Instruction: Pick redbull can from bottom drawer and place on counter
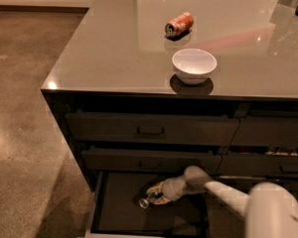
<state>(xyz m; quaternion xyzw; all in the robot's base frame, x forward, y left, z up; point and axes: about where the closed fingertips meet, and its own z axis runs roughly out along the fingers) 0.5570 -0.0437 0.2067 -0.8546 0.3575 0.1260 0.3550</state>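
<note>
My gripper (154,197) reaches down into the open bottom drawer (119,212), the lowest of three in the dark cabinet. It sits low over the dark drawer floor, left of the middle. The redbull can (144,202) lies in its grasp, with only a small silvery round end showing at the gripper's lower left. The rest of the can is hidden by the gripper. My white arm (268,212) comes in from the lower right. The glossy grey-brown counter (114,48) lies above.
A white bowl (194,65) stands near the counter's front edge. A stubby orange-red can (179,24) lies on its side behind the bowl. Two shut drawers with handles (150,131) sit above the open one. Brown floor lies to the left.
</note>
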